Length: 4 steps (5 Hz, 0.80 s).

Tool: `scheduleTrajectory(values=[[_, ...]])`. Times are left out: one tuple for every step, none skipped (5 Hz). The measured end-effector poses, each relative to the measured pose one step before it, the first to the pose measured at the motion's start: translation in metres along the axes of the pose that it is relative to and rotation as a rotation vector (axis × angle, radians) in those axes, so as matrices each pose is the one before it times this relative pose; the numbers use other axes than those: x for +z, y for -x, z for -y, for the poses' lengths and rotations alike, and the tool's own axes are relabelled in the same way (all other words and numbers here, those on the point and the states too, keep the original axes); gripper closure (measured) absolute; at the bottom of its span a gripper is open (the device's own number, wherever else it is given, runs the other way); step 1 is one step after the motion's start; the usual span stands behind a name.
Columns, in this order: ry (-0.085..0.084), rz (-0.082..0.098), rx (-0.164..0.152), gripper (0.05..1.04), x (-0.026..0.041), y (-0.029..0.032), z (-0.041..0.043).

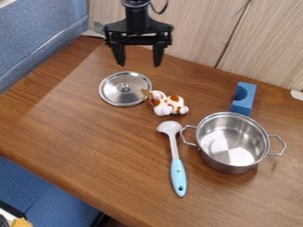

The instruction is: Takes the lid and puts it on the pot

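the black two-finger gripper (139, 65) hangs at the far side of the brown wooden table (89, 137), fingers spread wide, nothing between them, and there's the target: the round, silver metal lid (115, 94), lying flat on the wood with its small metal knob (125, 88) facing up! from the gripper, that knob lies towards the camera and a touch to the view's left, so the line looks short: out from the far edge, slightly left, then down. the lid is round, no long axis to match, so it all comes down to centring on the knob; the fingers stand side by side across the view, which should suit a pinch from its two flanks. only one arm in play, so no choice to make there. watch the right of the lid, though: a small white and brown toy animal (168, 104) sits right up at the rim, and whether they touch i can't tell; drift that way and a finger could nudge it. the open silver metal pot (232, 142) waits well apart, to the view's right and nearer the camera, past the toy. first job, by my reading, is getting over that knob; the placing is all to come.
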<state>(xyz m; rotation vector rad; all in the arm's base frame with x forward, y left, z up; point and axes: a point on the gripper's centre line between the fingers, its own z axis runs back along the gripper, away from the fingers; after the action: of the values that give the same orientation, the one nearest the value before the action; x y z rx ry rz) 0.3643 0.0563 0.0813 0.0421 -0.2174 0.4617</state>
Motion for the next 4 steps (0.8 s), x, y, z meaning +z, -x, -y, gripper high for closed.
scheduleTrajectory(values=[[-0.033,-0.0337,0.0102,0.082,-0.0189,-0.00018,-0.00593],[-0.0216,0.0138,0.0063,0.082,-0.01112,-0.00119,-0.00055],[-0.0179,0.0113,0.016,0.083,-0.01234,0.00073,-0.00176],[-0.0248,-0.01,0.0032,0.083,-0.01837,0.00184,-0.00146]])
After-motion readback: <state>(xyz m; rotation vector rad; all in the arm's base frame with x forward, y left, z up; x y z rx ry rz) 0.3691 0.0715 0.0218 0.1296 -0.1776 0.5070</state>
